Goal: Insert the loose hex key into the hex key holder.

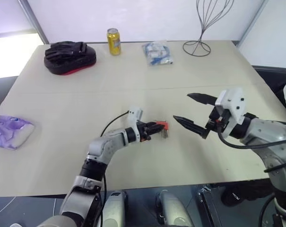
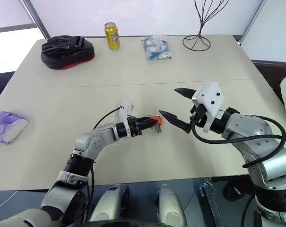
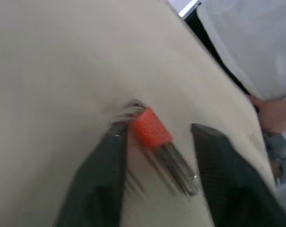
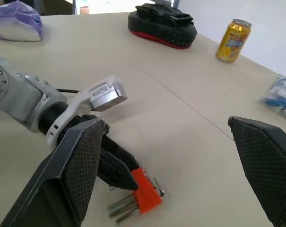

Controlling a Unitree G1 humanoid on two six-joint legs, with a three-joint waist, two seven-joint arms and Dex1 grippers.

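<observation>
Hex key holder [image 1: 160, 126], small orange-red plastic block with short dark metal keys bristling from it: low on the pale beige table [image 1: 133, 80], near the front edge, between the two arms. Left gripper [image 1: 152, 128] of two black fingers right at it, reaching in level from the robot's left. Right gripper [image 1: 181, 107] hovering just beside the block on the other side, above the tabletop, fingers spread wide and empty, probably parked clear to leave room.

Right eye view: same layout, with a visible gap between the right gripper's lower fingertip and the holder.

Left wrist view: holder between the two fingers [image 3: 102, 175], pressed close to one, with clear space to the other. Jaws parted, so no squeeze on the block. Grey keys fanned out from the block toward the camera.

Right wrist view: block tilted and blurred by motion, left fingertips touching or nearly touching its back end. Loose hex key, thin dark grey L-shaped rod: impossible to tell apart from the keys in the block, so seated or not, cannot say.
</observation>
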